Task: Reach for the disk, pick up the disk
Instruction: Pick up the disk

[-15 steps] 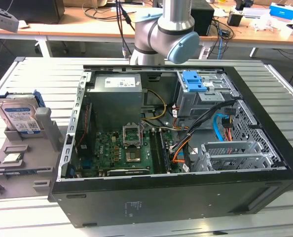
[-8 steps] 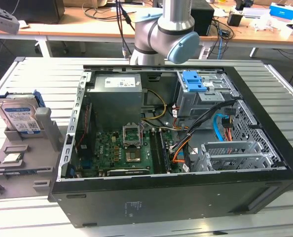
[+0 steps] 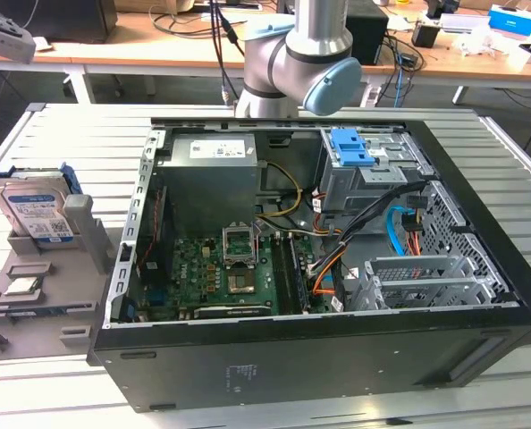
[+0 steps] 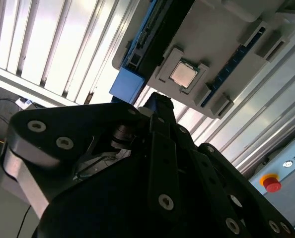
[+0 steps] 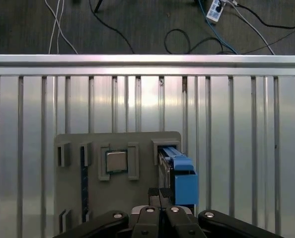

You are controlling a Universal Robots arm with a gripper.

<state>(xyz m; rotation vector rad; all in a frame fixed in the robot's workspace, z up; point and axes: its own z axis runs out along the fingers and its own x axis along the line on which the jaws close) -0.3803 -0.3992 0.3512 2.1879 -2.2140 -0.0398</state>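
The disk [image 3: 35, 212] stands on edge in a grey holder [image 3: 46, 311] at the exterior view's left; it is silver with a white-and-blue label and a blue bracket. In the first wrist view the disk [image 5: 178, 166] is seen from above, edge-on, in the holder [image 5: 118, 198]. My gripper [image 5: 160, 196] hangs above the holder just short of the disk, its fingers together with nothing between them. In the second wrist view the gripper [image 4: 157, 100] points at the disk's blue bracket [image 4: 127, 85], apart from it.
A small square silver chip [image 5: 116, 161] sits in the holder beside the disk. An open computer case [image 3: 337, 357] with a blue latch [image 3: 350, 147] on its drive cage stands at the exterior view's right. The slatted metal table [image 5: 237, 124] ends near floor cables [image 5: 197, 37].
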